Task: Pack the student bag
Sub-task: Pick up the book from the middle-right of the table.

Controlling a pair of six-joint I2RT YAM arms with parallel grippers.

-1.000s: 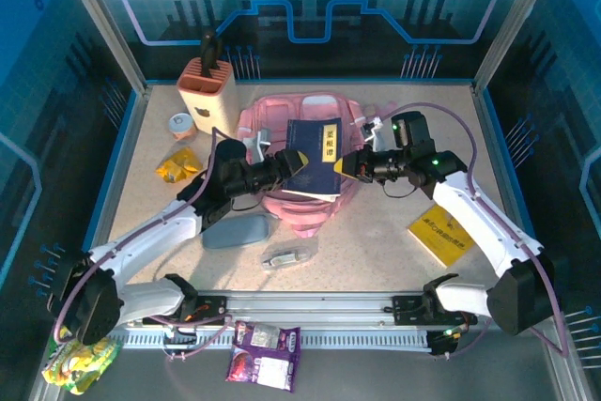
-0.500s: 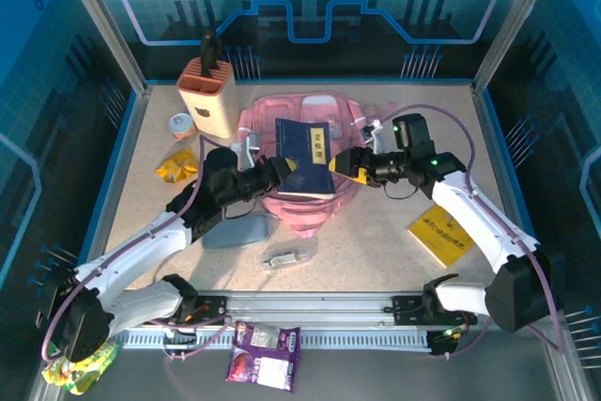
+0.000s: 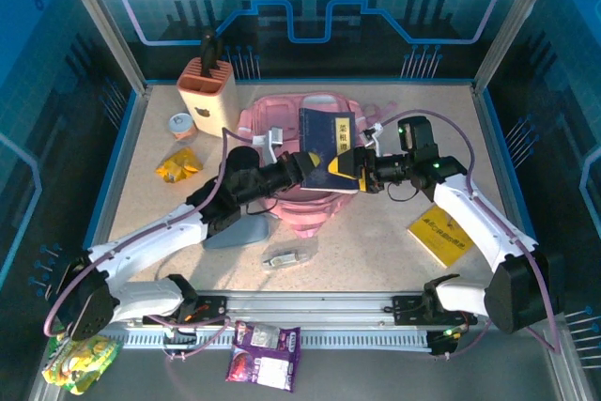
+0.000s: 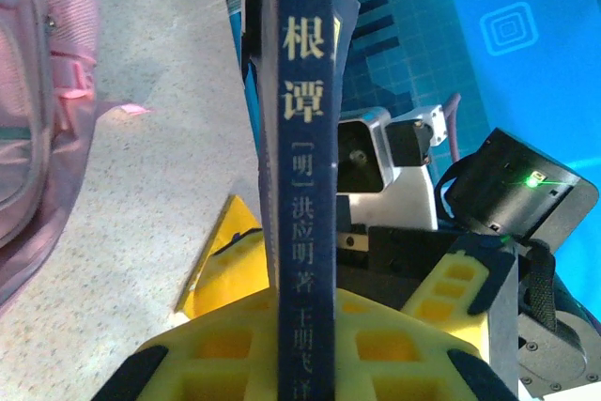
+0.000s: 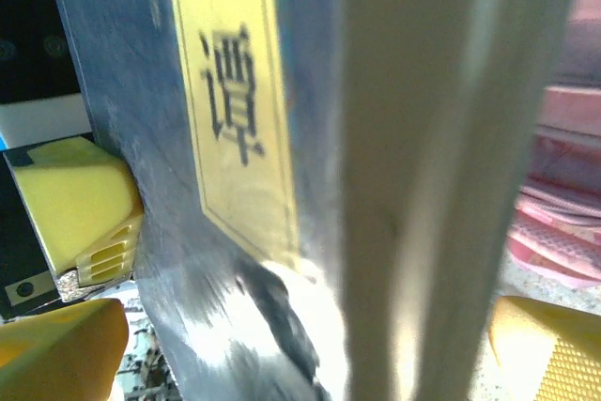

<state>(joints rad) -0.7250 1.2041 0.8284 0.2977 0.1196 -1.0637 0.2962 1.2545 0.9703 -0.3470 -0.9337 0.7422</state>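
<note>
The student bag (image 3: 282,117) is a large pink backpack lying flat at the middle back of the table; its pink fabric also runs along the edge of the left wrist view (image 4: 28,119) and the right wrist view (image 5: 563,223). A dark blue book (image 3: 331,149) with a yellow title label hangs above the bag's right side. My left gripper (image 3: 306,164) is shut on the book's lower spine (image 4: 302,185), one yellow finger (image 4: 216,354) on each side. My right gripper (image 3: 361,172) is open at the book's right edge, its fingertips (image 5: 56,349) wide apart on either side of the book (image 5: 235,138).
A peach holder (image 3: 205,89), a small tin (image 3: 180,126) and a yellow snack packet (image 3: 177,166) stand at the back left. A grey-blue pencil case (image 3: 239,230) and a clear packet (image 3: 286,253) lie in front of the bag. A yellow book (image 3: 437,232) lies at the right.
My left gripper closed on the blue book and carried it to the right. My right gripper, shut on the book a second ago, has opened and let it go.
</note>
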